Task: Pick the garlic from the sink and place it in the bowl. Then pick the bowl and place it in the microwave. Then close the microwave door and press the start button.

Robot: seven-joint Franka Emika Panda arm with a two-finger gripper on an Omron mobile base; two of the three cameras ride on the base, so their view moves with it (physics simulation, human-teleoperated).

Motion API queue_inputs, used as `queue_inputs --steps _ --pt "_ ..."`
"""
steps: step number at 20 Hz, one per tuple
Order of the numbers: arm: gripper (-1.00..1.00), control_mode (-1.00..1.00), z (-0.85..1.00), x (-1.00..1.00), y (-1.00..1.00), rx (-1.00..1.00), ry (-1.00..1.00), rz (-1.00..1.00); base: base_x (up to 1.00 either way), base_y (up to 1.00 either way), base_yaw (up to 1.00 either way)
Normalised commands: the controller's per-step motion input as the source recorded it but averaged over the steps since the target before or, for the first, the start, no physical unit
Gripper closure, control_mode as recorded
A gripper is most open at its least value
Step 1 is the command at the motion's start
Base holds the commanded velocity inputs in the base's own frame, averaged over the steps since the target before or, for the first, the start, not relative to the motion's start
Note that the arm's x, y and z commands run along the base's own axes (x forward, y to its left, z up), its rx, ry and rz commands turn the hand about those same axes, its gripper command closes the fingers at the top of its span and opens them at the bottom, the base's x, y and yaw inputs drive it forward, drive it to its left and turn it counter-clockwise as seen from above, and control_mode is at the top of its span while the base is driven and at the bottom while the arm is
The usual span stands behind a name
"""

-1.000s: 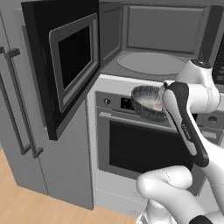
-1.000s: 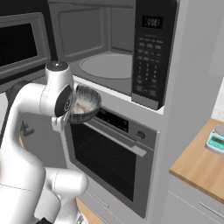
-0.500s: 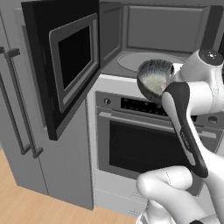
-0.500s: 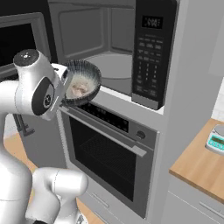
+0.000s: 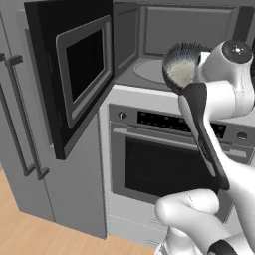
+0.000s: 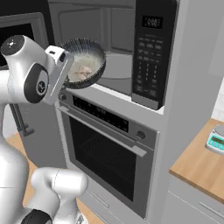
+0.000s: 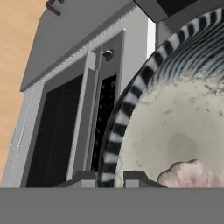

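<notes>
Far to the left stands a tall grey cabinet with long bar handles (image 5: 25, 149). Next to it the microwave door (image 5: 74, 74) is swung wide open, its dark window framed in grey, the black panel jutting out toward the room. Past the door, the microwave (image 5: 164, 45) shows its grey cavity with the round turntable (image 5: 149, 70) lying bare on the floor of it.

In front of that opening the white arm holds up the bowl (image 5: 180, 67), tipped steeply so that its pale inside faces out over the oven front (the streaked dark rim is plain from both sides). The gripper (image 7: 110, 178) is clamped on the bowl's rim, one finger outside the striped wall and one inside, as seen from the hand. The garlic (image 6: 83, 72) lies inside the bowl against the pale bottom, a pinkish knobbly lump; from the hand it sits low in the bowl, close to the inner finger (image 7: 139, 178). The bowl is at the mouth of the microwave, above the ledge, and I cannot tell whether any part of it is past the opening.

Below is the oven (image 6: 109, 153), with its dark window, long handle and a knob. To the right of the cavity is the microwave's black control panel (image 6: 151, 52). Farther right a wooden counter (image 6: 197, 166) carries a small kitchen scale (image 6: 216, 140).
</notes>
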Motion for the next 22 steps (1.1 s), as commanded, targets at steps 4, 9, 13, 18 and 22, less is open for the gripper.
queue_inputs --steps 4,9,13,18,22 --pt "1.00 -1.00 0.13 0.66 -0.26 -0.01 -0.01 -0.11 0.00 0.00 0.00" --pt "1.00 -1.00 0.00 0.89 -0.08 0.00 0.00 -0.05 0.00 0.00 0.00" --pt "1.00 -1.00 0.00 0.86 -0.09 0.00 0.00 -0.01 0.00 0.00 0.00" --pt "1.00 -1.00 0.00 0.80 -0.37 0.00 0.00 0.00 0.00 0.00 0.00" --pt "1.00 -1.00 -0.07 0.53 -0.26 0.00 0.00 0.00 0.00 0.00 0.00"
